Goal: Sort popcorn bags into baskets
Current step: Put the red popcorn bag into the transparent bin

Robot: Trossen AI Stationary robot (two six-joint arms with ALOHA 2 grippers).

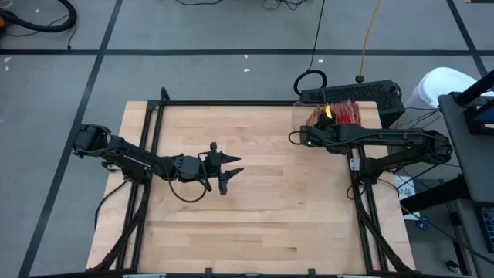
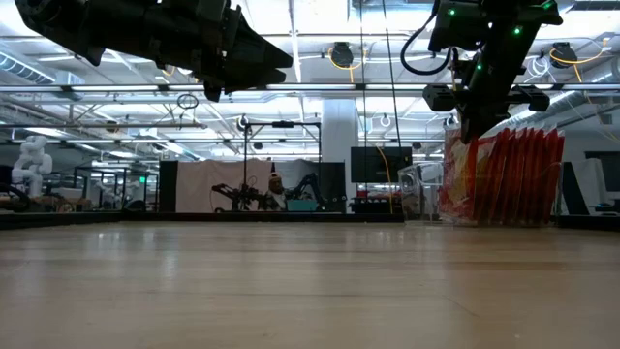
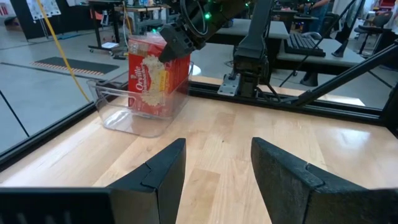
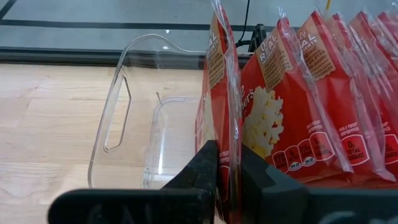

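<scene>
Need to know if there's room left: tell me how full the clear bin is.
Partly full. Red popcorn bags stand upright in a row at one end of the clear bin; the other end shows bare plastic floor. The right hand pinches one bag.

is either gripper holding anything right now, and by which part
The right gripper is shut on a popcorn bag, pinching its thin edge over the clear bin. The left gripper is open over the table, holding nothing.

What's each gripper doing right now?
Left gripper: open, empty, over the table.
Right gripper: shut on a popcorn bag at the bin.
</scene>
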